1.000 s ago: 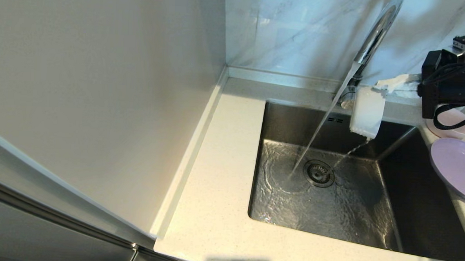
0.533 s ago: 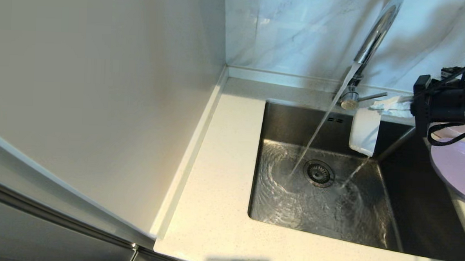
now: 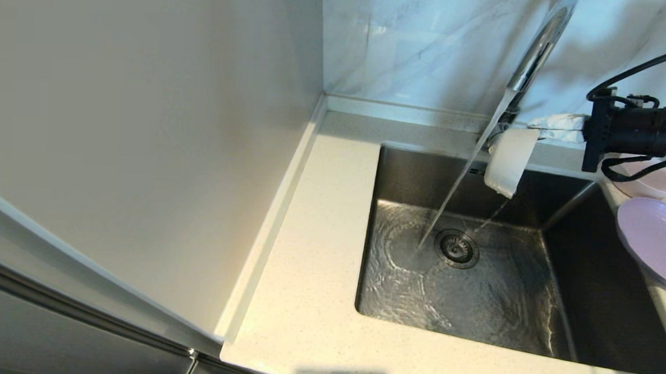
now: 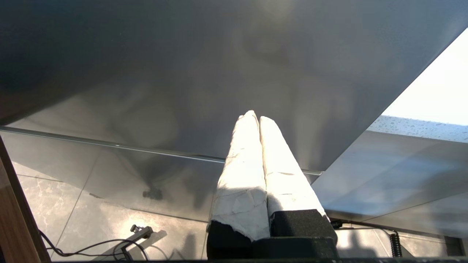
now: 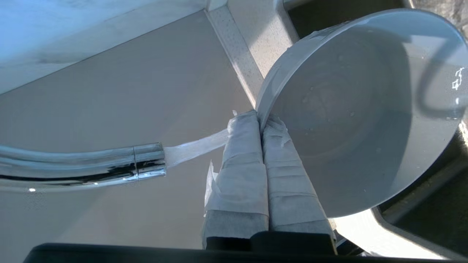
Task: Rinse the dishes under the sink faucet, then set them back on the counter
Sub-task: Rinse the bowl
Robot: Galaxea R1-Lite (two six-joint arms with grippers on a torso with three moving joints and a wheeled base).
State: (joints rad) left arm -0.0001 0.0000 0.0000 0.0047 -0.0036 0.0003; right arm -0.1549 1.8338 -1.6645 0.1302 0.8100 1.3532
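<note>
Greyish-white dish (image 3: 510, 161), tipped on edge over the back of the sink (image 3: 587, 288), shifted closer to the faucet (image 3: 536, 47) stream since a second ago, dribbling rinse water, rim pinched by right gripper (image 3: 532, 131); left gripper (image 4: 259, 120) pressed together, parked; rinse apparently ongoing.

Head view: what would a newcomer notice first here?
The running water stream slanting from the sink faucet into the sink. Just right of it, the right hand grips the tipped greyish-white dish by its rim, dripping over the basin. The lavender plate sits on the right counter.
</note>
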